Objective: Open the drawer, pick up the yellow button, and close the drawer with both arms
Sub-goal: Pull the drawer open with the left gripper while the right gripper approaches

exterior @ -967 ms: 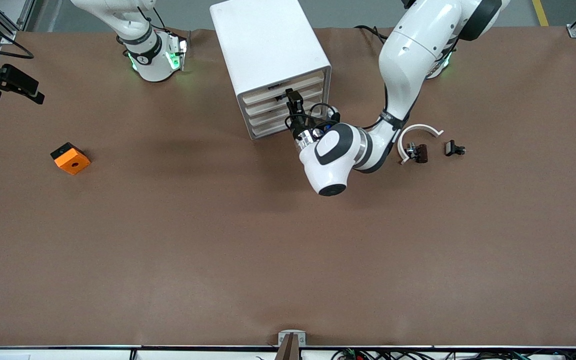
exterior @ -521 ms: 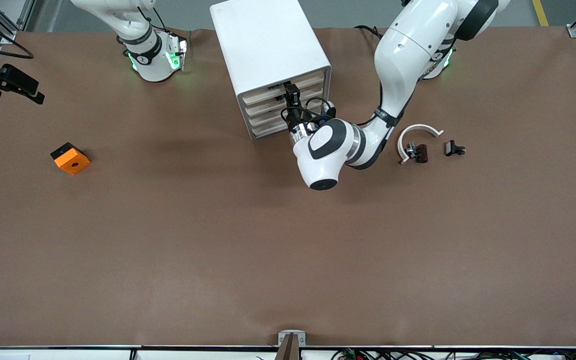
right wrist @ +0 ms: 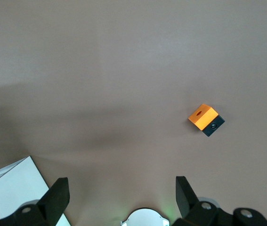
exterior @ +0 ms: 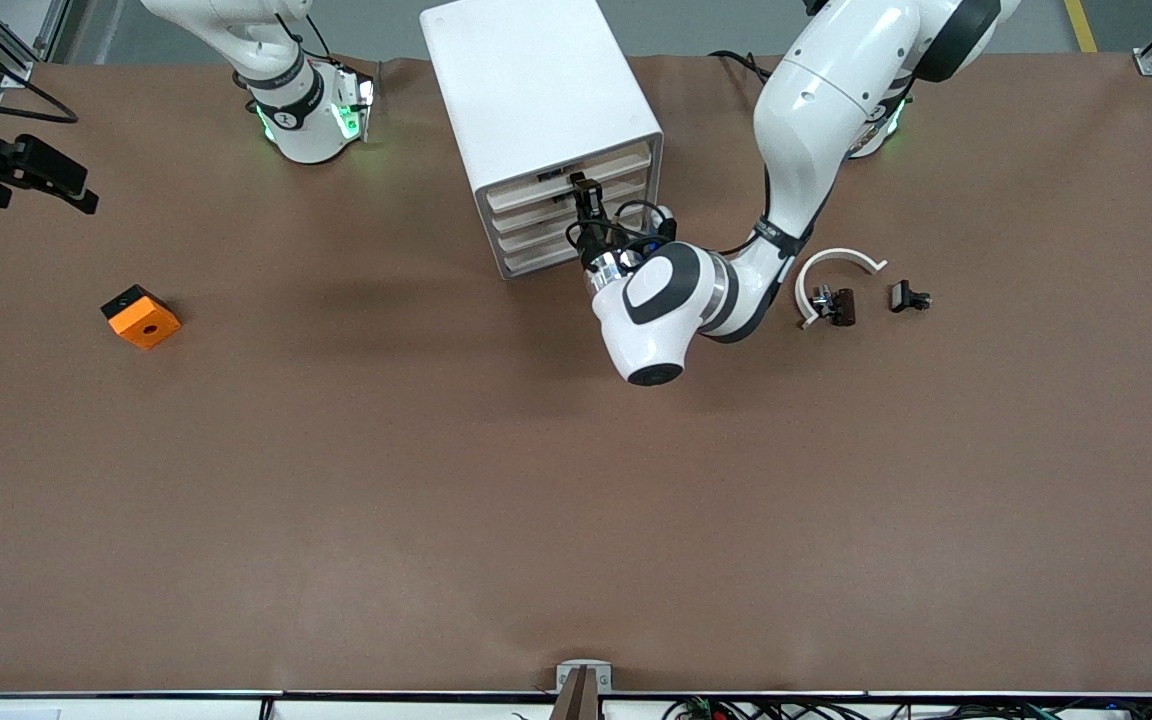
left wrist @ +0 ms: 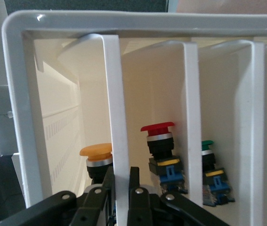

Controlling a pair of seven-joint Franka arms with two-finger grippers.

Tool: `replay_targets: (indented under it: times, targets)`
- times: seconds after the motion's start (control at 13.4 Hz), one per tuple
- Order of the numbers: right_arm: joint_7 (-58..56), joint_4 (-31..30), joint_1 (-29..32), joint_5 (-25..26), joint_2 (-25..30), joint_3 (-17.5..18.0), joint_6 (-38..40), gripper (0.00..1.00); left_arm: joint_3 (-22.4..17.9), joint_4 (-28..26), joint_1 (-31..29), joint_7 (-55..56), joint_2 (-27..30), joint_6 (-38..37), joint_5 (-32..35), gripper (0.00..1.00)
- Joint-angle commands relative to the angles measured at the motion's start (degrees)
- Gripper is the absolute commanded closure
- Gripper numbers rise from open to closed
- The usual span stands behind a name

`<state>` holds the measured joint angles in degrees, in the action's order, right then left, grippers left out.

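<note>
The white drawer cabinet (exterior: 536, 100) stands toward the arms' bases. My left gripper (exterior: 581, 192) is at one of its upper drawers. In the left wrist view the left gripper (left wrist: 121, 172) is shut on a white strip of the drawer front (left wrist: 117, 117), one finger on each side. Just past the fingers, inside the drawer, stands the button (left wrist: 96, 151), with a yellow-orange cap on a dark body. My right gripper (right wrist: 121, 186) hangs open high over the table and holds nothing.
A red-capped switch (left wrist: 157, 128) and a green-capped one (left wrist: 207, 143) sit in neighbouring compartments. An orange block (exterior: 141, 317) lies toward the right arm's end. A white curved piece (exterior: 836, 262) and small black clips (exterior: 908, 297) lie toward the left arm's end.
The left gripper has closed onto the drawer front after shifting slightly along the cabinet face. The right arm has stayed nearly still.
</note>
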<state>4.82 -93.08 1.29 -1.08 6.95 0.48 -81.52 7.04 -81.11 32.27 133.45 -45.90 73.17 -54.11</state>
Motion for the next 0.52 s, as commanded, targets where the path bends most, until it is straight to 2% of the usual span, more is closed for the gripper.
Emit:
replay_targets:
  times: [0.0,0.3,0.45]
  targets:
    - [6.67,4.13,-4.08,0.03,-3.86,0.04,0.58,0.00,-0.80,0.69,-3.78,-1.43,-0.50,1.10,-0.56,1.00]
    - [24.40,7.03,-12.34,1.17,-8.96,0.04,0.23,0.00,-0.88,1.30,-8.17,-2.22,-0.50,4.17,-0.39,1.00]
    - [35.91,7.91,-15.07,0.91,-10.55,0.04,-2.57,0.00,-2.63,2.09,-9.06,-2.22,-0.15,5.14,-0.12,0.98]
